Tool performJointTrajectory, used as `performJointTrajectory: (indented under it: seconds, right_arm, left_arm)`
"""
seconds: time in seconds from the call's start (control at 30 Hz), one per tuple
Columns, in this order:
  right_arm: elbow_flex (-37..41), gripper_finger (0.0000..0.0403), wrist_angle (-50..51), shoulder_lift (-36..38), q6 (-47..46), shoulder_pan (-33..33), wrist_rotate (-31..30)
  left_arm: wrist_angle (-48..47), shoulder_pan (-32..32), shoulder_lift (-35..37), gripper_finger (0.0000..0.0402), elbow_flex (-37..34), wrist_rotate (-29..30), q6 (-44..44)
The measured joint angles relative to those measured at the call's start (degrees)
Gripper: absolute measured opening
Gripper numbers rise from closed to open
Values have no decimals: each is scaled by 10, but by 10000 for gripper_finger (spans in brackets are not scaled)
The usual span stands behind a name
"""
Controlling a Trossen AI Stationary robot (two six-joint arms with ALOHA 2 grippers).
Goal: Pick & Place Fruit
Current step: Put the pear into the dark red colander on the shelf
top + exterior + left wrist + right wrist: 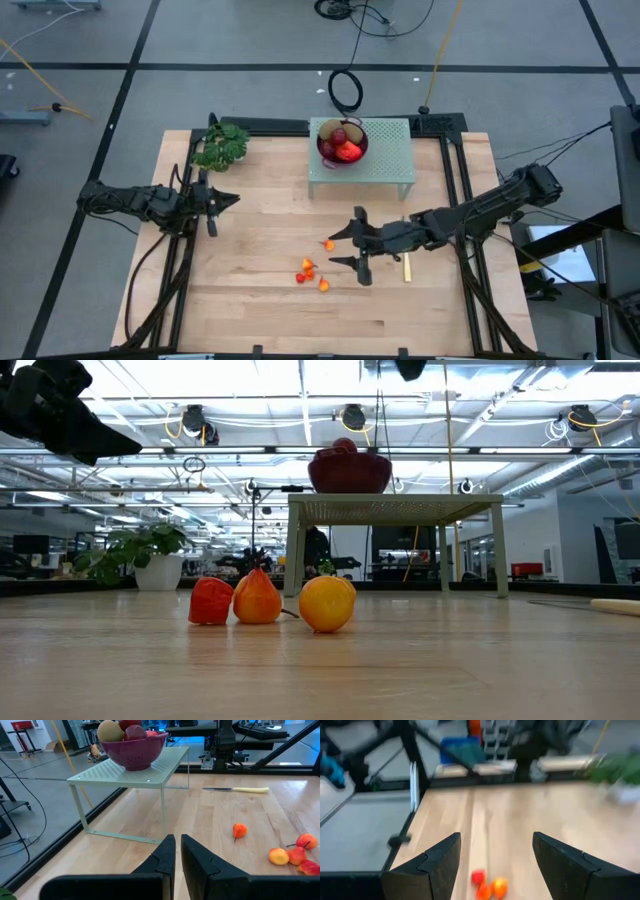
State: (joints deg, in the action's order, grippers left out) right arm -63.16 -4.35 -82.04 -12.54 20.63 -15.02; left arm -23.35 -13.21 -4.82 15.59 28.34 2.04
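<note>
**benchwatcher:** On the wooden table point(250, 300), middle front, the right gripper point(352, 245) is hanging with its fingers spread wide and nothing between them. It sits just beside a lone tiny orange-red fruit point(329, 244), and a cluster of four more tiny ones point(310, 274) lies near it, toward the front edge. From table height three of those sit in a row, touching or nearly so. The bigger fruit is already up in the dark red bowl point(342, 141) on the pale green perforated stand point(385, 150) at the back: I can see a kiwi, a dark red round one and something orange-red in there.

**torque_tom:** So it's on the small ones. What's the left arm doing?

**benchwatcher:** Waiting on the left side, near the green leafy bunch point(222, 146). The left gripper point(222, 200) has its fingers pinched together, holding nothing. There's a yellow-handled knife point(407, 266) lying by the right arm too, not involved.

**torque_tom:** Next move?

**benchwatcher:** My guess: it's lining up a pick of one of the little fruits. It has to come down with one finger on each side of a single fruit and close gently, since they're round and could easily roll. The cluster is the tricky bit, because bumping a neighbour could scatter them. Then lift and carry to the bowl.
</note>
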Motion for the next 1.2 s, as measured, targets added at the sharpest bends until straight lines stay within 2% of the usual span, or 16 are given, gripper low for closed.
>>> performJointTrajectory:
  seconds: [0.17, 0.43, 0.83, 1.2]
  right_arm:
    - [0, 242, 22, -48, -22, -13, 46]
    - [0, 242, 49, -102, -33, -46, 76]
    - [0, 242, 55, -189, -33, -80, 78]
    - [0, 242, 59, -230, -32, -90, 76]
  left_arm:
    - [0, 0, 0, 33, 0, 0, 0]
    - [0, 0, 0, 33, 0, 0, -1]
    - [-1, 0, 0, 33, 0, 0, -4]
    - [-1, 0, 0, 33, 0, 1, -3]
